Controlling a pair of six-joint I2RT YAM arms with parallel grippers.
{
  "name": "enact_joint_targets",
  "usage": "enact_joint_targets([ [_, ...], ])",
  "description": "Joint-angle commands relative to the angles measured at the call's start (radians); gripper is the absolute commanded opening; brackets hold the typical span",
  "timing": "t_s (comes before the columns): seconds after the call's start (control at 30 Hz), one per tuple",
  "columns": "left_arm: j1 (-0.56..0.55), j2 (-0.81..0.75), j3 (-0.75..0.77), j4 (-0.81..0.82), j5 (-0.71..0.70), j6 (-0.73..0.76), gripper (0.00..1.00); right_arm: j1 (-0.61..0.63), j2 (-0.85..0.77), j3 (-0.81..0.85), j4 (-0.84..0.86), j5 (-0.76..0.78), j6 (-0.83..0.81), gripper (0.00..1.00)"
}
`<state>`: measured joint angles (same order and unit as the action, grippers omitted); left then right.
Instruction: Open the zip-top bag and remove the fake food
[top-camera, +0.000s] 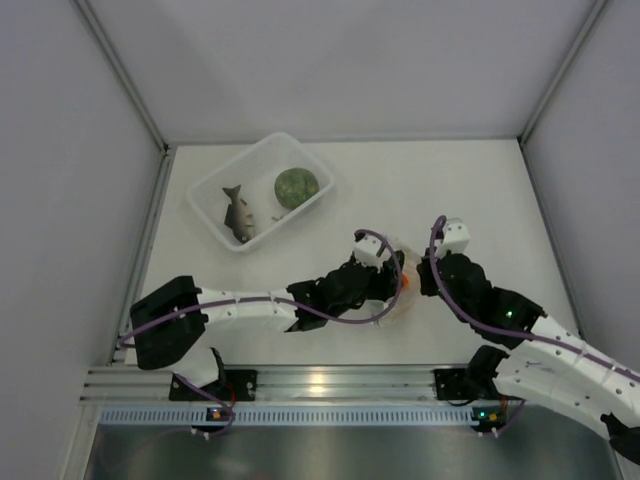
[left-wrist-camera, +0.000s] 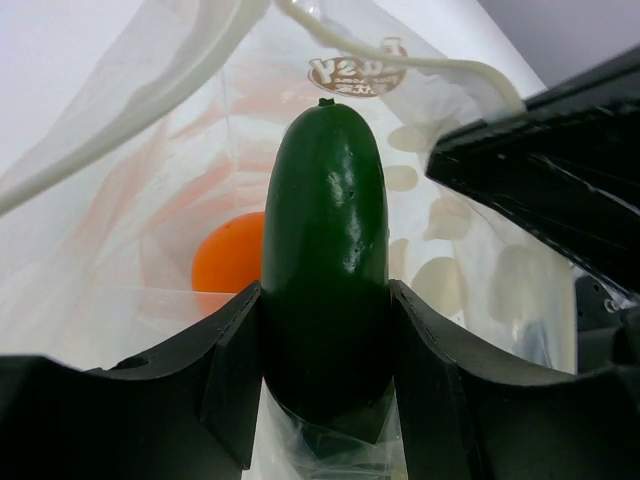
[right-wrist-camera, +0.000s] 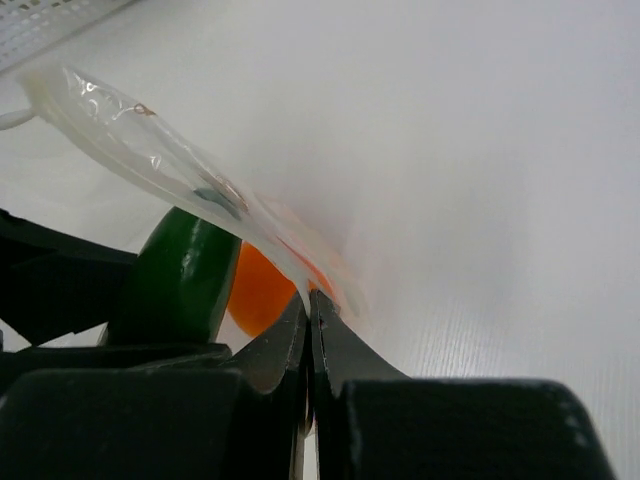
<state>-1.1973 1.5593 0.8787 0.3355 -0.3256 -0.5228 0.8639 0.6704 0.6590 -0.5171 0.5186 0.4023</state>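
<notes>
The clear zip-top bag (left-wrist-camera: 120, 200) lies open between my two grippers, near the table's front middle (top-camera: 402, 300). My left gripper (left-wrist-camera: 325, 292) reaches into the bag's mouth and is shut on the dark green cucumber (left-wrist-camera: 325, 230). An orange ball (left-wrist-camera: 225, 255) lies deeper in the bag, behind the cucumber. My right gripper (right-wrist-camera: 308, 300) is shut on the bag's edge (right-wrist-camera: 150, 130), pinching the plastic. The right wrist view also shows the cucumber (right-wrist-camera: 180, 280) and orange ball (right-wrist-camera: 258, 290). A grey-brown fish (top-camera: 238, 212) and a pale-green ball (top-camera: 296, 186) lie in the white basket (top-camera: 228, 165).
The white basket stands at the back left of the table, and its perforated corner (right-wrist-camera: 50, 20) shows in the right wrist view. White walls enclose the table on three sides. An aluminium rail (top-camera: 320, 382) runs along the near edge.
</notes>
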Motion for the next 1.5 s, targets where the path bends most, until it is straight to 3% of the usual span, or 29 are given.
enact_joint_targets([
  [0.0,0.001,-0.074,-0.069,0.207,0.083,0.017,0.00,-0.009,0.021,0.036,0.008,0.052,0.003,0.00],
  [0.3,-0.001,-0.091,-0.110,0.289,0.301,0.093,0.00,-0.009,0.064,0.062,0.111,0.021,-0.052,0.00],
  [0.53,-0.001,-0.182,-0.193,0.393,0.159,0.067,0.00,-0.009,0.051,0.004,0.162,-0.138,-0.050,0.00],
  [0.7,-0.001,-0.199,-0.241,0.569,-0.001,0.024,0.00,-0.008,0.001,-0.045,0.235,-0.291,-0.022,0.00],
  [0.87,-0.001,-0.119,-0.170,0.643,0.000,0.033,0.00,0.020,0.057,0.004,0.200,-0.333,-0.025,0.00],
  [1.1,-0.001,-0.071,-0.104,0.648,-0.182,0.064,0.00,0.064,0.057,0.033,0.131,-0.312,-0.013,0.00],
  [1.47,-0.001,0.022,-0.063,0.646,-0.275,0.239,0.00,0.090,0.034,0.099,0.039,-0.373,-0.040,0.00],
])
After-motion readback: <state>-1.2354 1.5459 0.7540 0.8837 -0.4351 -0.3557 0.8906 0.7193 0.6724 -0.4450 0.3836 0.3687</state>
